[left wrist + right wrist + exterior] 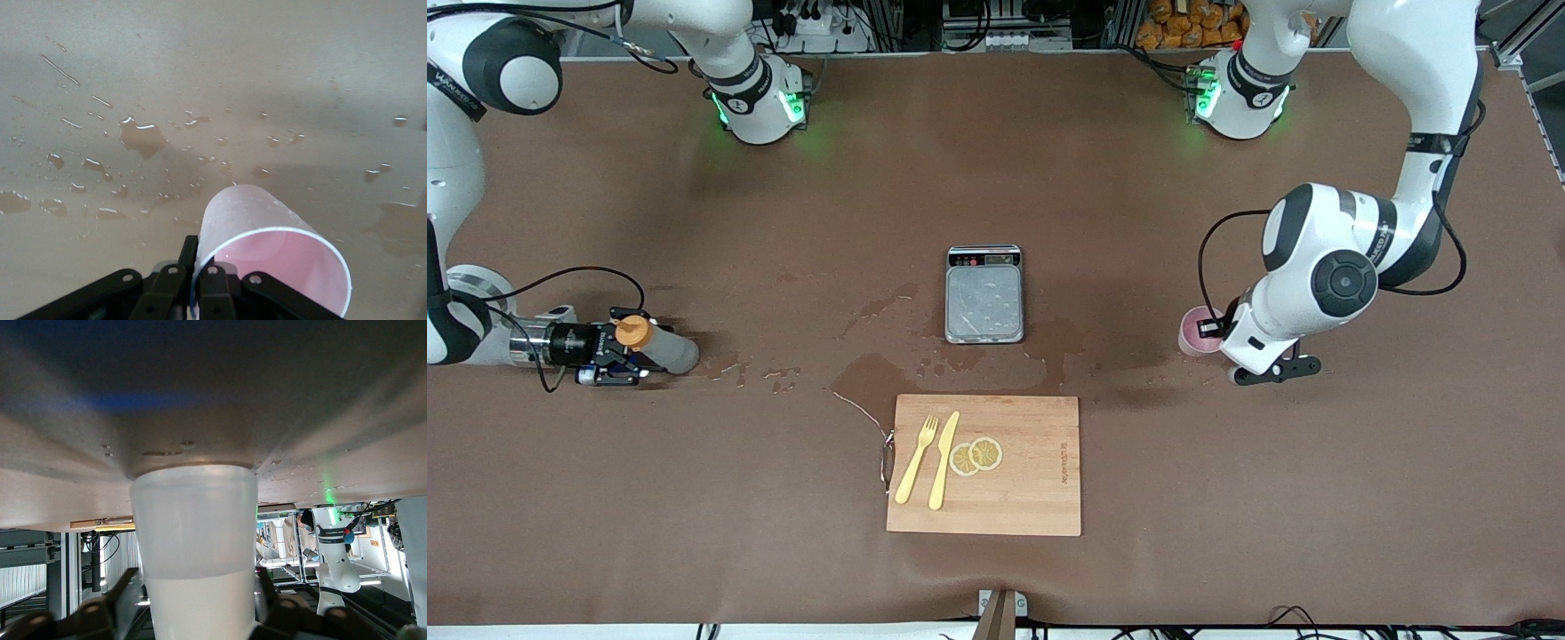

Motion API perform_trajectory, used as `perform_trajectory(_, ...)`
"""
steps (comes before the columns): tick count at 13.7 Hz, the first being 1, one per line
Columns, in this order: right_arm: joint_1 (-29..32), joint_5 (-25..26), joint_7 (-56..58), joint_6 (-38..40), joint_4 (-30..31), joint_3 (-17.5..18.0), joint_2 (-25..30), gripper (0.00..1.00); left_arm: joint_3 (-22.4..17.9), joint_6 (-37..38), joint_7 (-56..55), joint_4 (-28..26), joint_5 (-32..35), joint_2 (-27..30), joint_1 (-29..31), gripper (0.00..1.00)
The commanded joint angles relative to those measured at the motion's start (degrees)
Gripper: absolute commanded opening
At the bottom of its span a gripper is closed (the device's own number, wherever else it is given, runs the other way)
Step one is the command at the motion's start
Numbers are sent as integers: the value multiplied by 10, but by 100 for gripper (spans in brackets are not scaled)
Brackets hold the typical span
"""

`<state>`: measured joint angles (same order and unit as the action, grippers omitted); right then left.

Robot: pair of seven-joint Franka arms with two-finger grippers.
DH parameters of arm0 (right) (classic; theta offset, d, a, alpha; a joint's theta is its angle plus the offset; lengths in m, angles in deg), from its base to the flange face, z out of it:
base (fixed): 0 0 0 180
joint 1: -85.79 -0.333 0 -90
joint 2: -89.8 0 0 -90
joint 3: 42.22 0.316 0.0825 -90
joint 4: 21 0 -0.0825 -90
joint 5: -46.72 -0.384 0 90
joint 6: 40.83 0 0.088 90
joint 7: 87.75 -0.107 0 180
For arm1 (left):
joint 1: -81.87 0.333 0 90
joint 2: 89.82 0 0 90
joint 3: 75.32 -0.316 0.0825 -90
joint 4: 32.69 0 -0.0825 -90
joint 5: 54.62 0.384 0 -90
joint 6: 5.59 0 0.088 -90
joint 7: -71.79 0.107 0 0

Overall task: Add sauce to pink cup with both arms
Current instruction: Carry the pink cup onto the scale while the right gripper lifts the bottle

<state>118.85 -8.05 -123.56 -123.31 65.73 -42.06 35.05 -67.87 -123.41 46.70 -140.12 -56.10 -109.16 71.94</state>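
The front view looks steeply down from high across the brown cloth-covered table (694, 498), facing the two white arm bases along the top of the frame; it takes in the whole tabletop, with the pale wooden cutting board (1032, 498) at lower centre.

The left wrist view sits just above its black gripper (195, 283) at the bottom edge, looking down at close range on wet cloth and the pale-pink round tumbler (280, 250) at lower right; the front view shows that tumbler (1193, 331) at mid right.

The right wrist view looks along the translucent greyish squeeze bottle (193, 553), very near, filling lower centre; the front view has it (663, 347) at mid left.
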Motion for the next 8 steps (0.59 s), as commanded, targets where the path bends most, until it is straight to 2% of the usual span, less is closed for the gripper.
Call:
perform_trajectory(1, -3, -10, -9, 4, -5, 2, -6, 55, 21, 27, -48, 25, 9, 7, 0, 0)
perform_trajectory(4, -5, -10, -15, 4, -6, 2, -6, 46, 54, 28, -94, 46, 7, 7, 1, 0)
perform_trajectory(8, -20, -10, -19, 2, -8, 1, 3, 46, 85, 28, -166, 70, 6, -1, -4, 0)
